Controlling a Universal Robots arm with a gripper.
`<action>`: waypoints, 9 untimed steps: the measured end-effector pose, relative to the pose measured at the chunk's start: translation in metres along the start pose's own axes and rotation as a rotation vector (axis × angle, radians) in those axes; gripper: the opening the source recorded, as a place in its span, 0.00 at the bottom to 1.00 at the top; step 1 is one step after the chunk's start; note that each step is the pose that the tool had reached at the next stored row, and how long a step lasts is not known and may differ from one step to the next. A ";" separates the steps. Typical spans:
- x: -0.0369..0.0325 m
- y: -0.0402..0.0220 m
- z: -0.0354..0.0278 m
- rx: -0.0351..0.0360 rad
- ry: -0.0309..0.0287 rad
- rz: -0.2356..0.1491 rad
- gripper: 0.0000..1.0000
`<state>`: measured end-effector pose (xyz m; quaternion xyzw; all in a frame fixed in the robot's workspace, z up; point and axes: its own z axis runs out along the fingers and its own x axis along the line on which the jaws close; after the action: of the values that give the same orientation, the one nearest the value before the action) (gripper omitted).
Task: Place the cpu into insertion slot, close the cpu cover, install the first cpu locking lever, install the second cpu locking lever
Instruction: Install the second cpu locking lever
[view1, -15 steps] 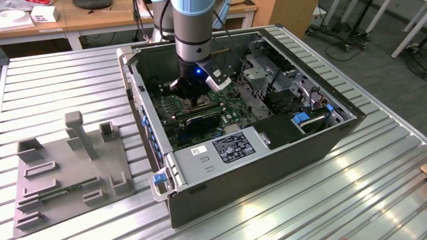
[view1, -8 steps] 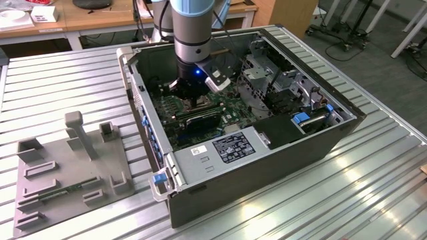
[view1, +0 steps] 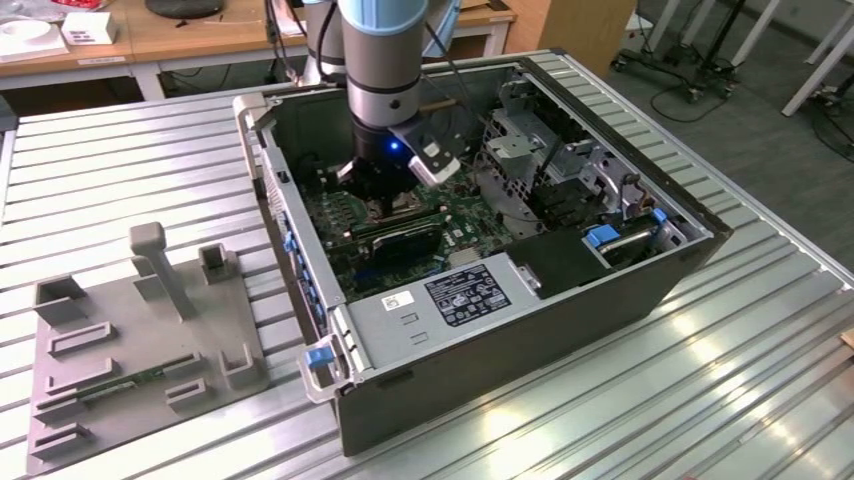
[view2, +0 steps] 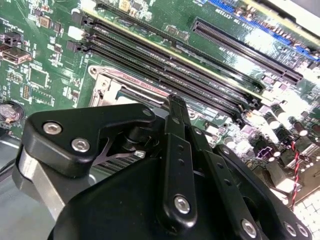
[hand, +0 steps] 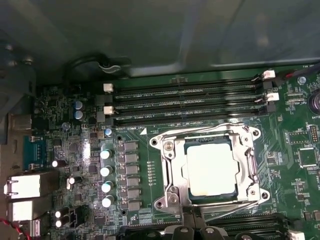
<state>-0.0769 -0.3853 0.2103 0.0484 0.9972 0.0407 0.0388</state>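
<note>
In the first wrist view the cpu (hand: 210, 170), a pale square chip, lies in the insertion slot (hand: 251, 134) on the green board. The silver cpu cover (hand: 172, 167) lies flat around it as a frame. One thin lever rod (hand: 254, 165) runs along one side of the socket. Another rod (hand: 230, 207) slants across the edge nearest my gripper (hand: 195, 231). The black fingers look shut, with nothing between them, right at that edge. In the second wrist view the gripper (view2: 172, 102) reaches the slot's metal rim (view2: 107, 82). In the exterior view the gripper (view1: 380, 198) is low inside the open computer case.
Long black memory slots (hand: 190, 102) lie beside the socket, with a row of capacitors (hand: 106, 170) on another side. The case walls (view1: 287, 230) and a drive cage (view1: 534, 160) hem in the arm. A grey fixture plate (view1: 134, 340) sits on the ribbed table at the exterior view's left.
</note>
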 end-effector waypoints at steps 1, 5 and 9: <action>0.0000 -0.0007 -0.0001 0.0000 0.0000 0.000 0.10; 0.0001 -0.0030 -0.0003 0.0002 0.0000 0.000 0.10; 0.0018 -0.0035 -0.0002 -0.0001 -0.0011 0.000 0.10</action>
<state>-0.0790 -0.3887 0.2101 0.0484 0.9972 0.0407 0.0394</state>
